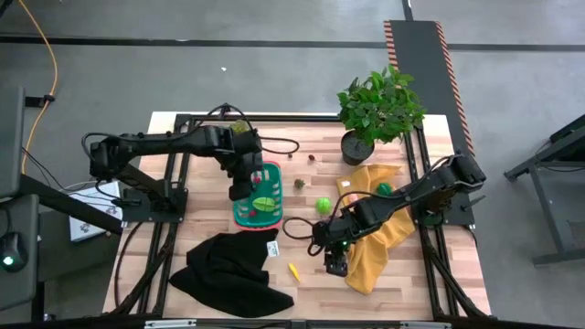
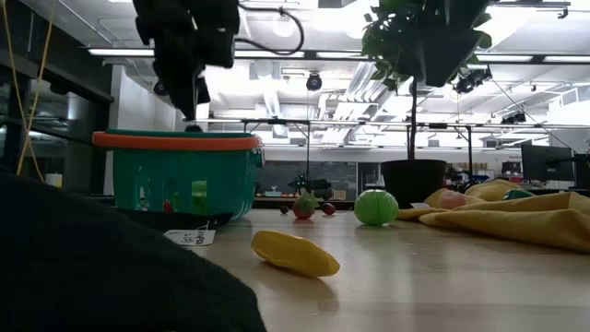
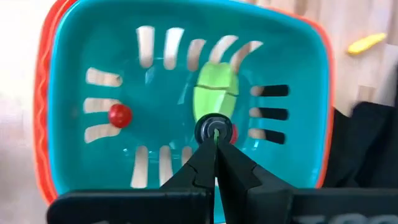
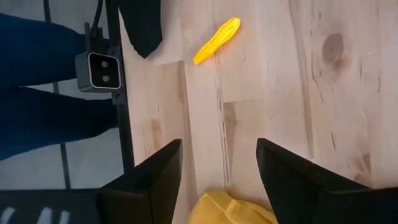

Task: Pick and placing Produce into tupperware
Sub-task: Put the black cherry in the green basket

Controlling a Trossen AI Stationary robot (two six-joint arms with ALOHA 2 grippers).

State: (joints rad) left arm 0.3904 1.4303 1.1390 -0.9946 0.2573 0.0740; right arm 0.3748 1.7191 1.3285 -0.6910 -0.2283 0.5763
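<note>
From above, the left gripper (image 1: 245, 189) is hanging over the far-left end of the teal-green slotted plastic basket (image 1: 272, 173), which is sitting on the pale wooden desk (image 1: 302, 292) with small produce inside. A round green fruit (image 1: 324, 206) is lying just right of the basket, a slim yellow piece (image 1: 294, 270) nearer the front, a crumpled black cloth (image 1: 227, 270) at front left, and a rumpled yellow cloth (image 1: 379, 242) on the right. The right gripper (image 1: 335, 263) is hovering at that cloth's left edge. A leafy potted plant (image 1: 377, 110) is standing at the back.

At desk level, the basket's red-pink rim (image 2: 175, 141) is showing beneath the left arm; the glossy yellow piece (image 2: 294, 254) is lying in front and the green ball (image 2: 375, 207) behind.

In the left wrist view, the fingers (image 3: 239, 176) are pressing together on a tiny dark round piece (image 3: 213, 129) above the basket floor, where a smooth yellow-green oblong (image 3: 215, 94) and a small red ball (image 3: 119, 115) are resting.

In the right wrist view, the fingers (image 4: 158, 174) are standing wide apart and empty over bare wood, the knobbly yellow piece (image 4: 216, 40) lying well ahead.
</note>
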